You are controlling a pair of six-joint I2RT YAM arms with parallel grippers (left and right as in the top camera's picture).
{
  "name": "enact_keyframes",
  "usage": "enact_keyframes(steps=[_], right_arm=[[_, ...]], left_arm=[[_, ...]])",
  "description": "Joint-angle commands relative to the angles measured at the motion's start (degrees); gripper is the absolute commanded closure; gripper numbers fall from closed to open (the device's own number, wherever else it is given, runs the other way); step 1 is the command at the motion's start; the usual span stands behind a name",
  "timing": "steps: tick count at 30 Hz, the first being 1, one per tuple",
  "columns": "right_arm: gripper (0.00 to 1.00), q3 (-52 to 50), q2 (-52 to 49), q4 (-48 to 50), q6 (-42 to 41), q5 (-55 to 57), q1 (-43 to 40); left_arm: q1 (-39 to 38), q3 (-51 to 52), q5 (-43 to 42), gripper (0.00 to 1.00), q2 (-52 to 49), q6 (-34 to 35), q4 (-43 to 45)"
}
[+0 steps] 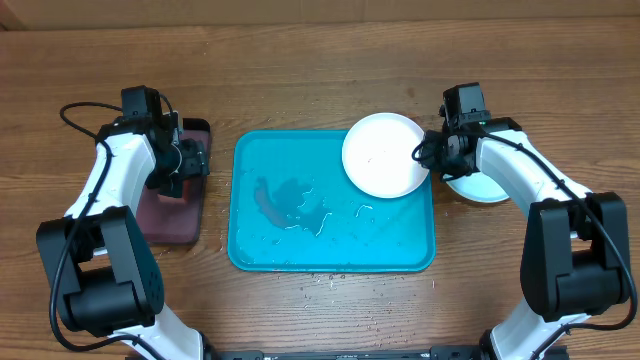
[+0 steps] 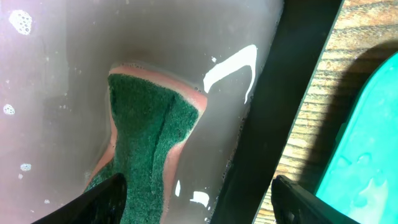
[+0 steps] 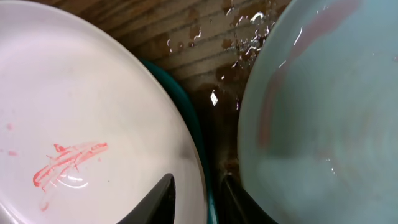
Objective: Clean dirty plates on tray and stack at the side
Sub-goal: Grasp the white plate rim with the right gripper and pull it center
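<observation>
The right end effector (image 1: 437, 152) is closing on the white plate's (image 1: 380, 155) rim at the plate's 3 o'clock edge, so the plate lies toward 9 o'clock from it. The right arm is much the nearer. The plate sits over the turquoise tray's (image 1: 300, 250) 1 o'clock corner, overlapping the raised rim, and a red smear (image 3: 68, 165) shows that it is not yet clean.

The light blue plate (image 1: 480, 192) rests on the counter (image 1: 320, 40) just outside the tray, at 4 o'clock from the same end effector, crowding any outward swing.

The left end effector (image 2: 198, 183) hangs with its fingers apart over the green sponge (image 2: 149, 130) in the dark tray (image 1: 190, 225). The sponge's long axis runs from 12 to 7 o'clock in the wrist view.
</observation>
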State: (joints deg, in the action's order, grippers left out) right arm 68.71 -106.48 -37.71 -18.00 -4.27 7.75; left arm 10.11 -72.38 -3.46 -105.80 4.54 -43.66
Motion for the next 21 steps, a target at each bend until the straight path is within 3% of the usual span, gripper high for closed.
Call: enact_keyframes(steps=[1, 10, 21], right_arm=[[0.76, -0.4, -0.3, -0.2, -1.1, -0.5, 0.1], [0.96, -2.0, -0.3, 1.2, -1.5, -4.1, 0.1], [0.96, -2.0, -0.3, -1.7, -2.5, -17.5, 2.4]], left_arm=[[-0.5, -0.9, -0.6, 0.25, 1.5, 0.6, 0.0], [-0.5, -0.9, -0.7, 0.25, 1.5, 0.6, -0.1], [-0.5, -0.9, -0.6, 0.25, 1.5, 0.6, -0.1]])
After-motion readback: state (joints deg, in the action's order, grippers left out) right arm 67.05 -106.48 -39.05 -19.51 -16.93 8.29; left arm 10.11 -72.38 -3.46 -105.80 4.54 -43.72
